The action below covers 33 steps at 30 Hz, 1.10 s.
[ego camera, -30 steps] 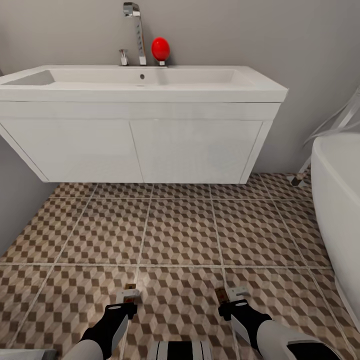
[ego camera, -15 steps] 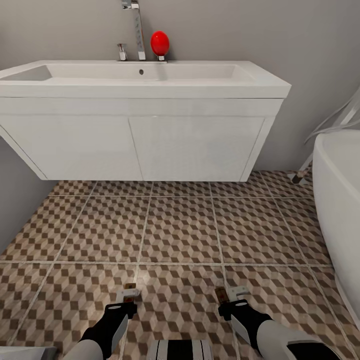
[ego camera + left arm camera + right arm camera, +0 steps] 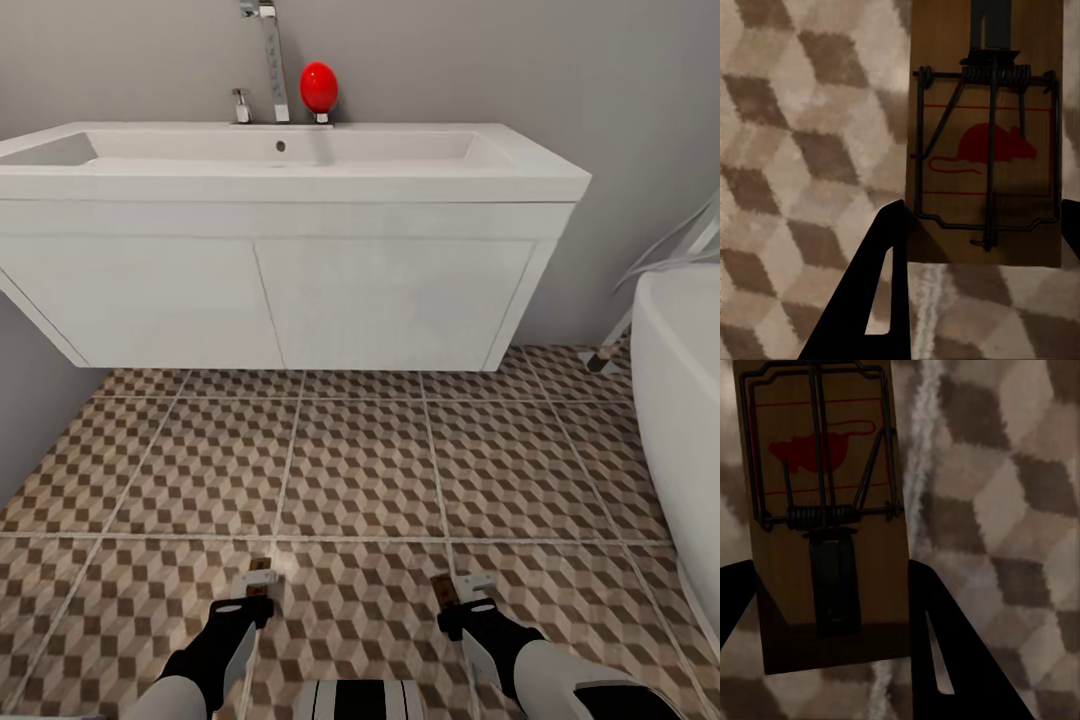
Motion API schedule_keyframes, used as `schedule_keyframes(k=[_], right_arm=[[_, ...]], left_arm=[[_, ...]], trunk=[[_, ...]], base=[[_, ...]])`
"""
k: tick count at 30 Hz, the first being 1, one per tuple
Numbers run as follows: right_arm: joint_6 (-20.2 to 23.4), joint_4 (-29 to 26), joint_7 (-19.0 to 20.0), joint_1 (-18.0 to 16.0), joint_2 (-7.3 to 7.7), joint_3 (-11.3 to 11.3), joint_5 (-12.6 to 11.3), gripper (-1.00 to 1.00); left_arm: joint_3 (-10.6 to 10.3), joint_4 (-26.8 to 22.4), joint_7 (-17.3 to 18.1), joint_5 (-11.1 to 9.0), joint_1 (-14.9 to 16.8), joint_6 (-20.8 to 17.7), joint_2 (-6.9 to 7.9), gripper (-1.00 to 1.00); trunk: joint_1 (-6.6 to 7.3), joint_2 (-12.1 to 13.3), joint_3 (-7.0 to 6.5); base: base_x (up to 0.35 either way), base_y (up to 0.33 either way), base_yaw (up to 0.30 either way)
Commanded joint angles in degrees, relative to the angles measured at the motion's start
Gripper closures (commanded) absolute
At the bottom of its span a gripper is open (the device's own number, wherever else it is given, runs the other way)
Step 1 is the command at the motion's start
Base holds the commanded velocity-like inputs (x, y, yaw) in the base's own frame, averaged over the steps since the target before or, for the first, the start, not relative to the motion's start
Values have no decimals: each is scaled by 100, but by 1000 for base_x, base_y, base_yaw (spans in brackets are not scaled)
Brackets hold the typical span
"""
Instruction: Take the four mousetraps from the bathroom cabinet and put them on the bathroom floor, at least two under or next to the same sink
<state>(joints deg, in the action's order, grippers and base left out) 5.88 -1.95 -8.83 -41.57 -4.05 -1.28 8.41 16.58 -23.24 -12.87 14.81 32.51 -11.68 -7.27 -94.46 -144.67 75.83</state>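
The white wall-hung bathroom sink [image 3: 300, 185] with its tall metal tap [image 3: 270, 60] fills the upper head view, above the cube-patterned bathroom floor [image 3: 360, 470]. My left gripper [image 3: 255, 592] is shut on a wooden mousetrap [image 3: 261, 566], held low over the tiles. Up close, that mousetrap [image 3: 982, 150] shows its dark wire and red mouse mark between the black fingers [image 3: 881, 285]. My right gripper [image 3: 460, 595] is shut on a second mousetrap [image 3: 443, 590]; this mousetrap [image 3: 825, 510] sits between its fingers [image 3: 945, 652]. The other mousetraps and the cabinet are out of view.
A red egg-shaped object [image 3: 319, 88] stands on the sink's back ledge beside the tap. A white tub [image 3: 690, 400] bulges in at the right. A grey wall [image 3: 30, 400] closes the left side. Open tiles lie between the grippers and the space under the sink.
The whole head view has shifted slightly, so the sink looks a little nearer and wider. Both grippers stay shut on their mousetraps in the same pose.
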Motion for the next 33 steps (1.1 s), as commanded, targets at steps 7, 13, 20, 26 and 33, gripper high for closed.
schedule_keyframes(k=[7,13,20,26,33], right_arm=[[58,-225,-25,0,-11,6,38,100],[396,-1118,-32,0,-32,25,16,100],[1102,-2197,-56,0,-86,39,-14,100],[1199,-2403,-66,7,-135,40,-41,100],[1203,-2407,-165,-28,-132,41,-262,100]], left_arm=[[26,-153,2,67,1,-28,1,100],[18,-986,61,63,1,-118,-27,100],[-226,-1837,160,41,30,-821,-131,100],[-427,-1859,213,13,50,-1060,-157,100],[-475,-1386,276,12,226,-1073,-168,100]], trunk=[[1,-1,4],[1,-1,4],[1,-1,4],[1,-1,4],[1,-1,4]], base=[[16,0,0],[2,0,0],[0,0,0],[0,0,0],[0,0,0]])
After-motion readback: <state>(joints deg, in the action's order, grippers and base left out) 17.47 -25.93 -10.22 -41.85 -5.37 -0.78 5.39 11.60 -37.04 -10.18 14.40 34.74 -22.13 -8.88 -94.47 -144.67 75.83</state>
